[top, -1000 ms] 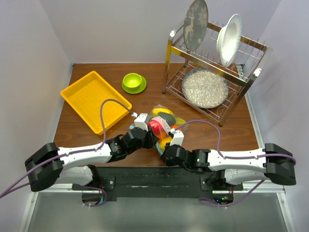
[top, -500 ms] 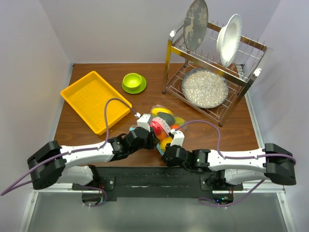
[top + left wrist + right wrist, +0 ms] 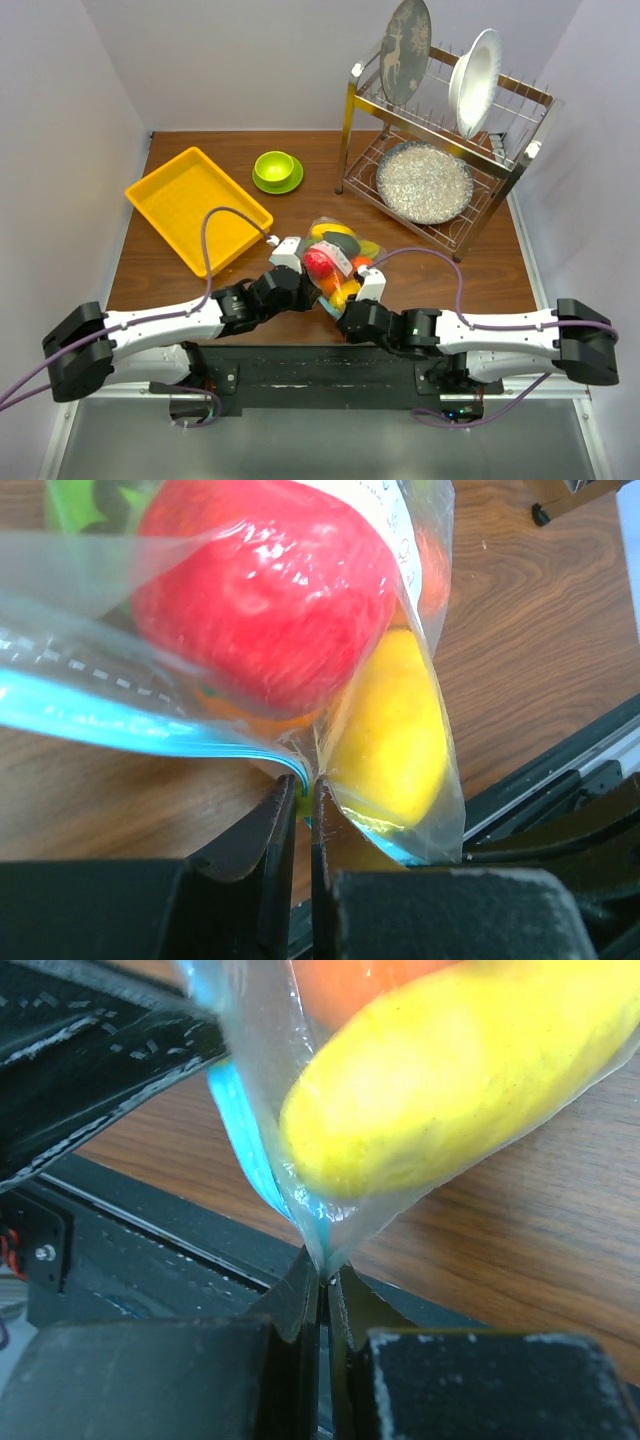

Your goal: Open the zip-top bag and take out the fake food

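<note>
Seen from above, both arms lie low along the near edge of the wooden bench (image 3: 150, 270). Their elbows point outward and their wrists angle inward to meet at the zip-top bag (image 3: 342, 240), which lies near the middle front. The left fingers (image 3: 262, 835) are pressed together, pinching the bag's edge by its blue zip strip (image 3: 90, 715). The right fingers (image 3: 360, 1310) are clamped on the bag's lower corner. Fake food (image 3: 265, 590), red, yellow and orange, sits inside the bag.
</note>
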Robot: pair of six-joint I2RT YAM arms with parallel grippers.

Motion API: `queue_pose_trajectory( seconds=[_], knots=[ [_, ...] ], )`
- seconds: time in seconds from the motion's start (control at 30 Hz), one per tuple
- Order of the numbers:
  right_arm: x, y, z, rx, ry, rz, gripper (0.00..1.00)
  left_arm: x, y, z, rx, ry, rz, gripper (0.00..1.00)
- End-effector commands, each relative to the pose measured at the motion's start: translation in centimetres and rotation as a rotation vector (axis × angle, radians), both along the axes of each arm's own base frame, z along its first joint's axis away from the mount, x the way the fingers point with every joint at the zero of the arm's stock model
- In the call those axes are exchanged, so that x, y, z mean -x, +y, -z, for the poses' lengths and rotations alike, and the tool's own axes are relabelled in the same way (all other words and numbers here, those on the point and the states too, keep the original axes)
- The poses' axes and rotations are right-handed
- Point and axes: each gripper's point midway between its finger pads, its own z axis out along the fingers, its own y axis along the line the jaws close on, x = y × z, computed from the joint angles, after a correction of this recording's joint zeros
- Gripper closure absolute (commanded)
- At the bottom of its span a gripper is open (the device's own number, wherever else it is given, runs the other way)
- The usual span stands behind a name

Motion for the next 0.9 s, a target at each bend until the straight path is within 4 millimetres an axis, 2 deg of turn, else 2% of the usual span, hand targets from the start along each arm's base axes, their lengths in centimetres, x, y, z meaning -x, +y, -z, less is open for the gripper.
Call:
queue_pose_trajectory(
  seconds=[0.0,0.27,0.47,0.6,0.7,0.73,0.87],
  knots=[
    [-0.4,-1.9,0.4,0.047,-0.021,0.045,1.00,-0.9,3.6,0.9,-0.024,0.005,-0.144,1.00],
    [-0.2,-2.4,0.6,0.055,-0.015,0.040,1.00,-2.7,7.1,1.2,0.026,0.027,-0.223,1.00],
    [0.0,-2.8,0.9,0.058,-0.009,0.039,1.00,-3.3,7.1,1.1,0.005,0.018,-0.225,1.00],
    [0.1,-3.3,1.1,0.057,-0.005,0.046,1.00,-4.4,8.3,0.9,-0.004,0.013,-0.277,1.00],
    [0.2,-3.7,1.3,0.059,-0.002,0.047,1.00,-6.0,9.7,0.3,-0.013,-0.001,-0.327,1.00],
    [0.2,-3.8,1.3,0.059,-0.004,0.052,1.00,-6.8,10.8,0.3,-0.030,-0.003,-0.359,1.00],
    [0.2,-4.4,1.1,0.056,-0.008,0.055,1.00,-8.7,13.2,-0.5,-0.055,-0.017,-0.421,1.00]
  ],
)
